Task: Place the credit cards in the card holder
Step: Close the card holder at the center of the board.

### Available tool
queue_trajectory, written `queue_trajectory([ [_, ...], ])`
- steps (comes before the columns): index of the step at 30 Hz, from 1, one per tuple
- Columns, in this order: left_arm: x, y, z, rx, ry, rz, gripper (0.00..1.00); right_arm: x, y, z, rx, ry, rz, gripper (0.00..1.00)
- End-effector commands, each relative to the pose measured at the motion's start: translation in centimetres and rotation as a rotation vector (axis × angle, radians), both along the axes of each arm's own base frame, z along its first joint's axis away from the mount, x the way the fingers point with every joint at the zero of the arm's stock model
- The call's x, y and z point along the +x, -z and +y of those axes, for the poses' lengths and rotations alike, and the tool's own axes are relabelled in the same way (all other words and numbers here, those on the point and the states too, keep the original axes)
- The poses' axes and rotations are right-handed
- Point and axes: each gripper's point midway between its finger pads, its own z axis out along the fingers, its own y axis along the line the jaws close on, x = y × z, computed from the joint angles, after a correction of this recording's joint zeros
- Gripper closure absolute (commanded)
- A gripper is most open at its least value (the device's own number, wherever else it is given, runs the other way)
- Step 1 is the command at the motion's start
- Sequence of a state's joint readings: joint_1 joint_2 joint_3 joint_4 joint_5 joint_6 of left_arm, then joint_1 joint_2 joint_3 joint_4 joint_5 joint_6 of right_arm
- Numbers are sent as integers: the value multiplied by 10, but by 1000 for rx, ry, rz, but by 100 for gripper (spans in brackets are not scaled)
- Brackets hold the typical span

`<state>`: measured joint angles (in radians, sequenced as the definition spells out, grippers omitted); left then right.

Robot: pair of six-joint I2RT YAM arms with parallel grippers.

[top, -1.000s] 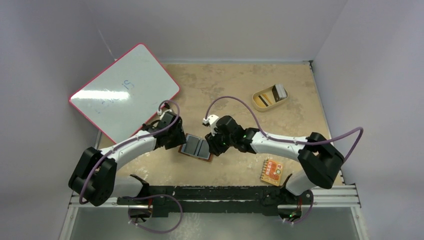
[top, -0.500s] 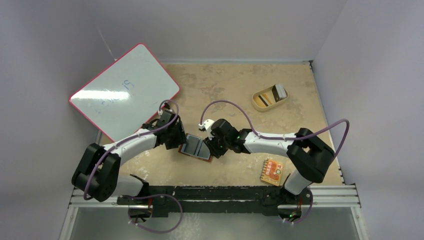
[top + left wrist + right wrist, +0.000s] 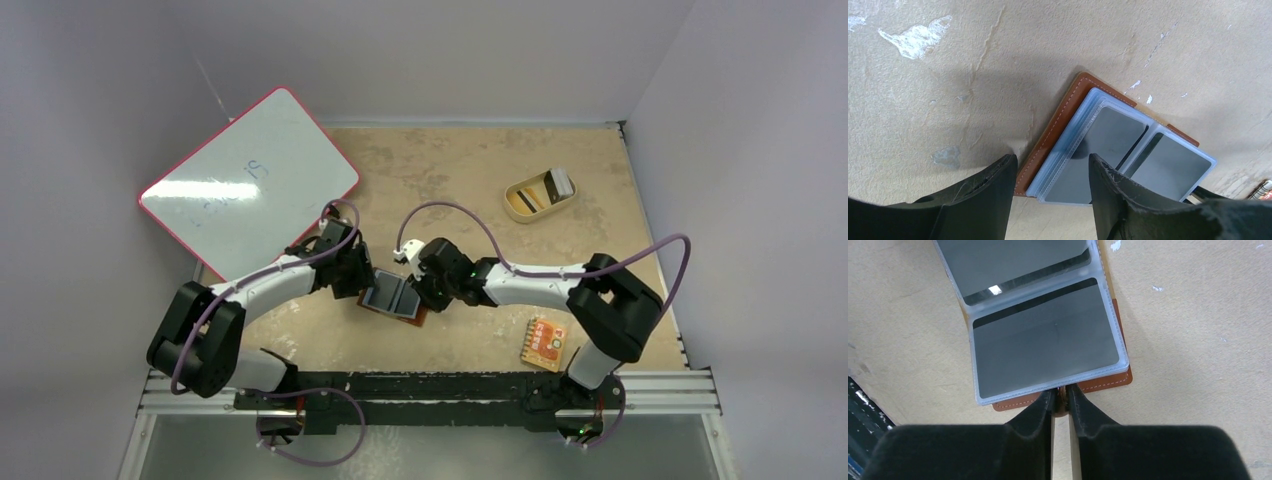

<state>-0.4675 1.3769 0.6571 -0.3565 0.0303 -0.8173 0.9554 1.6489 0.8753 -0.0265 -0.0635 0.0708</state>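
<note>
The brown card holder [image 3: 393, 296] lies open on the table between my two grippers, its bluish clear pockets facing up. Two dark credit cards sit inside the pockets: one [image 3: 1043, 335] in the near pocket and one [image 3: 1008, 260] with a small pale patch in the far pocket. They also show in the left wrist view [image 3: 1103, 142]. My right gripper [image 3: 1062, 395] is shut on the holder's brown snap tab [image 3: 1062, 404] at its edge. My left gripper [image 3: 1052, 165] is open just above the holder's opposite edge [image 3: 1058, 125], touching nothing.
A tan oval dish [image 3: 540, 195] with a few small items stands at the back right. An orange-red patterned packet [image 3: 545, 343] lies at the front right. A red-rimmed whiteboard [image 3: 250, 185] leans at the back left.
The right arm has drawn in to the left, its gripper still at the holder's edge. The left gripper has shifted slightly. The holder has stayed in place.
</note>
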Motion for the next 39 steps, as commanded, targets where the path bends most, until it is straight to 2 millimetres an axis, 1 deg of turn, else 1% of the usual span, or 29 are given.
queue_trajectory([
  [1, 5, -1, 5, 36, 9, -13, 46, 7, -37, 22, 141, -5, -60, 88],
  [6, 3, 0, -3, -15, 20, -2, 48, 3, -60, 31, 286, 41, -58, 89],
  [10, 0, -8, -27, -146, 58, 10, 48, -1, -61, 35, 359, 60, -44, 88],
  [13, 0, -23, -49, -289, 74, -3, 48, -3, -62, 41, 410, 57, -36, 87],
  [16, -1, -39, -65, -416, 65, -18, 50, -1, -60, 46, 440, 68, -32, 87],
  [18, -1, -52, -77, -531, 56, -41, 51, 0, -59, 48, 463, 81, -29, 87],
  [20, -2, -64, -85, -633, 40, -54, 53, 2, -59, 48, 481, 99, -34, 87],
  [24, -4, -80, -94, -766, 25, -68, 55, 5, -60, 46, 517, 137, -54, 86],
  [29, -6, -95, -98, -837, 36, -91, 60, 6, -58, 43, 525, 158, -57, 85],
  [33, -7, -92, -97, -829, 29, -88, 62, 7, -55, 44, 505, 155, -55, 85],
  [34, -7, -89, -95, -813, 23, -79, 62, 8, -56, 43, 506, 162, -56, 85],
  [36, -7, -73, -86, -710, 4, -64, 62, 9, -56, 40, 505, 180, -61, 86],
  [38, -8, -52, -68, -541, -11, -49, 59, 9, -60, 37, 517, 198, -65, 86],
  [39, -7, -48, -60, -473, -14, -54, 56, 9, -61, 35, 522, 208, -68, 86],
])
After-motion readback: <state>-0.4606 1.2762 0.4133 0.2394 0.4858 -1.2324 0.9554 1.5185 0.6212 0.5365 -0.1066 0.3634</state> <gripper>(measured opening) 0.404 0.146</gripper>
